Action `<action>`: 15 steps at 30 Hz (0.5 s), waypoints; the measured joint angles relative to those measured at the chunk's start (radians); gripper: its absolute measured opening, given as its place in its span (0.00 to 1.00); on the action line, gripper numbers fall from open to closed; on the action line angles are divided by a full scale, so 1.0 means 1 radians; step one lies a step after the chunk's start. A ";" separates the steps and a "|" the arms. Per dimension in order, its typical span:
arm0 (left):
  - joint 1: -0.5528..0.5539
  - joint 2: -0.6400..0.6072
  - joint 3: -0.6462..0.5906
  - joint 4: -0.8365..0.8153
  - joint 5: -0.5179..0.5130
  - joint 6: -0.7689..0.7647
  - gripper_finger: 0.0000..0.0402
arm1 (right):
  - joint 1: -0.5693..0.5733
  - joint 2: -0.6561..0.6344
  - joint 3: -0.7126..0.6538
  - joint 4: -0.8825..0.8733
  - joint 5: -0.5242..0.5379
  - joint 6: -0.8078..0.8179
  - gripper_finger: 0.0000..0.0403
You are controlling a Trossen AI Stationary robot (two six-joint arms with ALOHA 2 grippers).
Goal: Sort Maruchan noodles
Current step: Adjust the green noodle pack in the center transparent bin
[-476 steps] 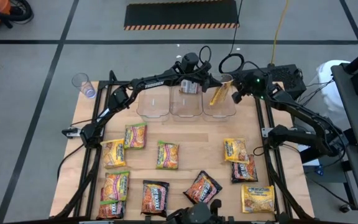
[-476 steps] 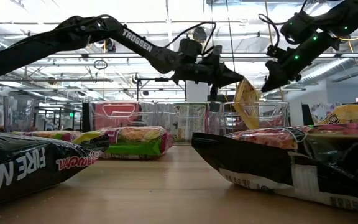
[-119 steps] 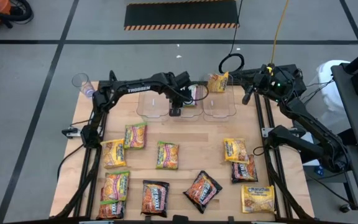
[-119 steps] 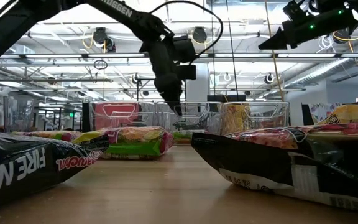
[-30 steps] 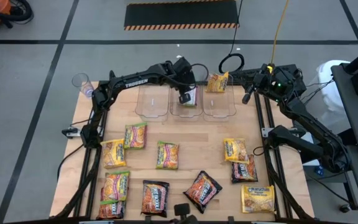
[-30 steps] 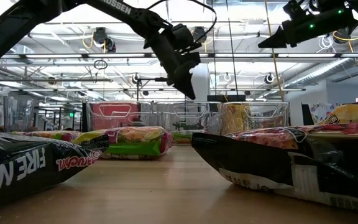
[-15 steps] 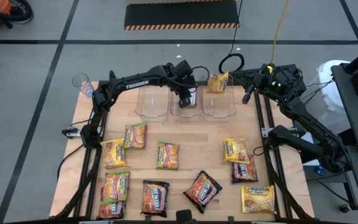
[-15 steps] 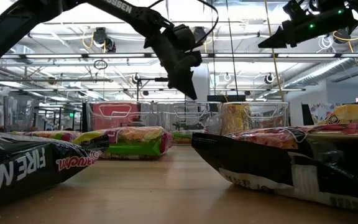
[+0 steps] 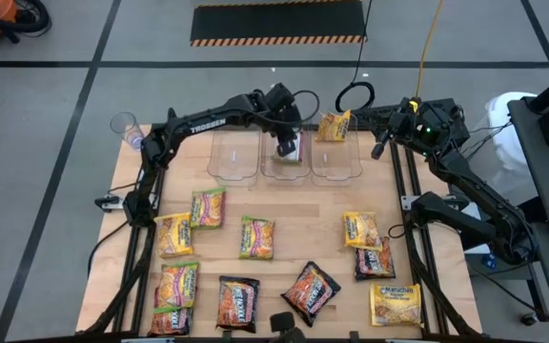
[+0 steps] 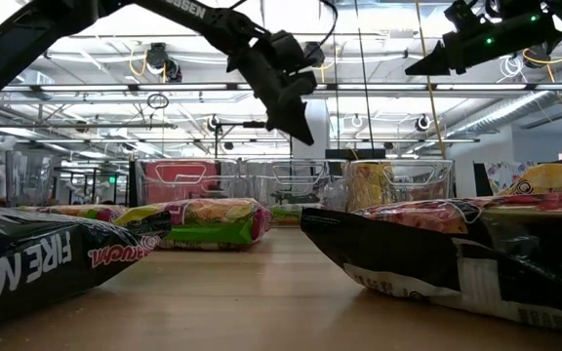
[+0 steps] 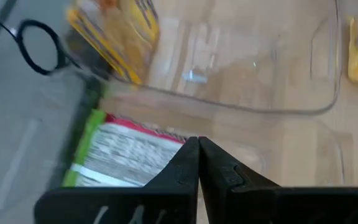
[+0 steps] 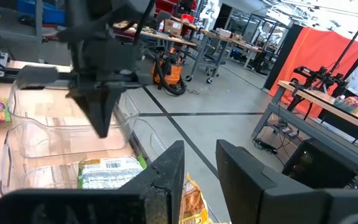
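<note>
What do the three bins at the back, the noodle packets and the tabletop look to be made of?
Bins: clear, glossy, probably rigid plastic; the wood shows through their walls.
Noodle packets: thin printed plastic film, crinkled, with bright highlights on the near black one.
Tabletop: pale wood or wood-look board with a smooth, slightly satin surface and visible grain.

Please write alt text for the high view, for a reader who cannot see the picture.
Seen from above, the left gripper hangs shut and empty over the middle one of three clear bins at the far edge of a wooden table, above a green-edged packet. The right gripper waits open beside the bins, and ten noodle packets lie scattered on the table.
</note>
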 joint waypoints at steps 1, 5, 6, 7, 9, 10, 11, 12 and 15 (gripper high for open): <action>0.004 0.000 0.011 -0.009 0.000 -0.013 0.02 | 0.000 0.000 0.000 0.000 0.000 0.000 0.22; 0.008 0.000 0.025 -0.047 0.000 -0.027 0.01 | 0.000 0.000 0.000 0.000 0.000 0.000 0.22; 0.008 0.000 0.025 -0.060 0.000 -0.025 0.01 | 0.000 0.000 0.000 0.000 0.000 0.000 0.22; 0.007 0.005 0.025 -0.068 0.000 -0.019 0.01 | 0.000 0.000 0.000 0.000 0.000 0.000 0.22; 0.002 0.013 0.026 -0.080 0.000 -0.007 0.02 | 0.000 0.000 0.000 0.000 0.000 0.000 0.22; 0.000 0.019 0.026 -0.101 -0.003 0.005 0.02 | 0.000 0.000 0.000 0.000 0.000 0.000 0.22; -0.005 0.028 0.026 -0.109 -0.009 0.018 0.02 | 0.000 0.000 0.000 0.000 0.000 0.000 0.22; -0.010 0.035 0.026 -0.105 -0.010 0.024 0.03 | 0.000 0.000 0.000 0.000 0.000 0.000 0.22; -0.015 0.048 0.025 -0.133 -0.014 0.023 0.03 | 0.000 0.000 0.000 0.000 0.000 0.001 0.22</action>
